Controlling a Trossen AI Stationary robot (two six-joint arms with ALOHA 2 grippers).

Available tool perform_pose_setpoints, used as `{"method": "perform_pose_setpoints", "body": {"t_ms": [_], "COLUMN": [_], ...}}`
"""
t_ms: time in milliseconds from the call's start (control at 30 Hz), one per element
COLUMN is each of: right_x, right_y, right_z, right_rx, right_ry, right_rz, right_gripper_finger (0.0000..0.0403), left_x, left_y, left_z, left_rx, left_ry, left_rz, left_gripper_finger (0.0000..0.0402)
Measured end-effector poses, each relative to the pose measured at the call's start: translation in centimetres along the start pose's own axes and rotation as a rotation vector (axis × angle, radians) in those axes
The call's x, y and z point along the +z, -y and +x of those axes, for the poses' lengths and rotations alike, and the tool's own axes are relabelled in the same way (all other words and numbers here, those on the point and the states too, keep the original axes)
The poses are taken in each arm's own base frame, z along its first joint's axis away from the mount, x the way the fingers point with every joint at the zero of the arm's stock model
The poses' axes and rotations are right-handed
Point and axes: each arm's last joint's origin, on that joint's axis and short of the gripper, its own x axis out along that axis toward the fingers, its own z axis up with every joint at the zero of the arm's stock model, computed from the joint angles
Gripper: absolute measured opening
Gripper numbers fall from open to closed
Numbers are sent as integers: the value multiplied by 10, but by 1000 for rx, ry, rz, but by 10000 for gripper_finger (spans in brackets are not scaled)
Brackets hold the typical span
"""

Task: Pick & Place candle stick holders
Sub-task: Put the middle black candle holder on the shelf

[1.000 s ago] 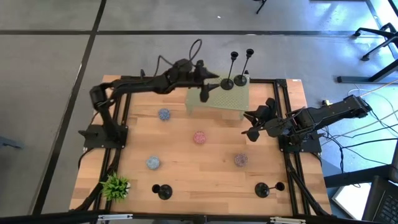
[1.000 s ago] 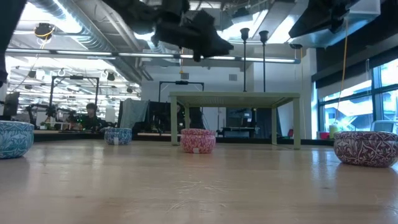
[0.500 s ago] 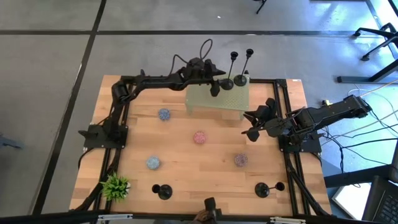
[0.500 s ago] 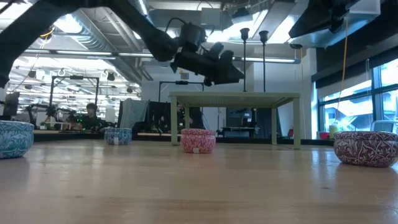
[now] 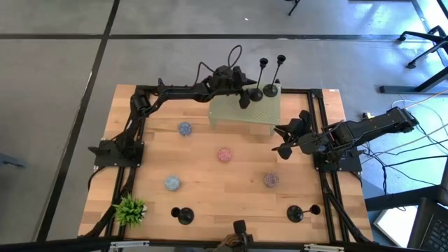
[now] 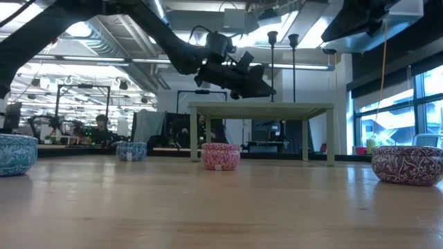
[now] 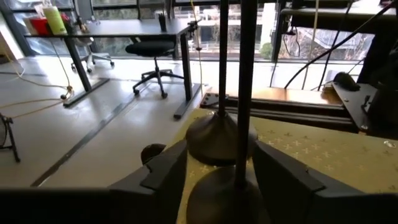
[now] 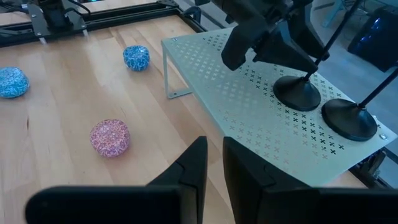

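Two black candle stick holders (image 5: 255,93) (image 5: 271,89) stand upright on their round bases on the pale green perforated stand (image 5: 262,113) at the table's far side. Two more holders (image 5: 183,215) (image 5: 295,213) stand on the table near its near edge. My left gripper (image 5: 244,100) is open over the stand. In the left wrist view its fingers stand on either side of the nearer holder's stem (image 7: 241,93) and base (image 7: 219,200); I see no touch. My right gripper (image 5: 282,148) is shut and empty, right of the stand.
Small patterned bowls lie on the wood: blue (image 5: 184,129), pink (image 5: 224,155), blue (image 5: 172,183) and purple (image 5: 271,180). A green plant (image 5: 130,210) sits at the near left corner. A black frame (image 5: 318,91) runs along the table's edges.
My left gripper has gone toward the table's far and right edges and somewhat down, over the stand, up to the nearer of the two holders there. The holders have kept still.
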Motion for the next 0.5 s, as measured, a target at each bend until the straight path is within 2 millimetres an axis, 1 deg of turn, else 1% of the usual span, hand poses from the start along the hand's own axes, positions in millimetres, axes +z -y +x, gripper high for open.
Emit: {"method": "perform_pose_setpoints", "body": {"t_ms": [67, 200, 333, 500], "right_x": [0, 1, 1, 1], "right_y": [0, 0, -1, -1], "right_z": [0, 0, 0, 0], "right_rx": [0, 2, 5, 5], "right_ry": [0, 4, 10, 10], "right_rz": [0, 5, 11, 11], "right_gripper_finger": [55, 55, 55, 55], "left_x": [2, 4, 5, 6], "left_y": [0, 2, 3, -2], "left_z": [0, 0, 0, -1], "left_rx": [-10, -84, -92, -71], "left_ry": [21, 44, 51, 65], "left_rz": [5, 3, 1, 4], "left_gripper_finger": [140, 77, 17, 14]}}
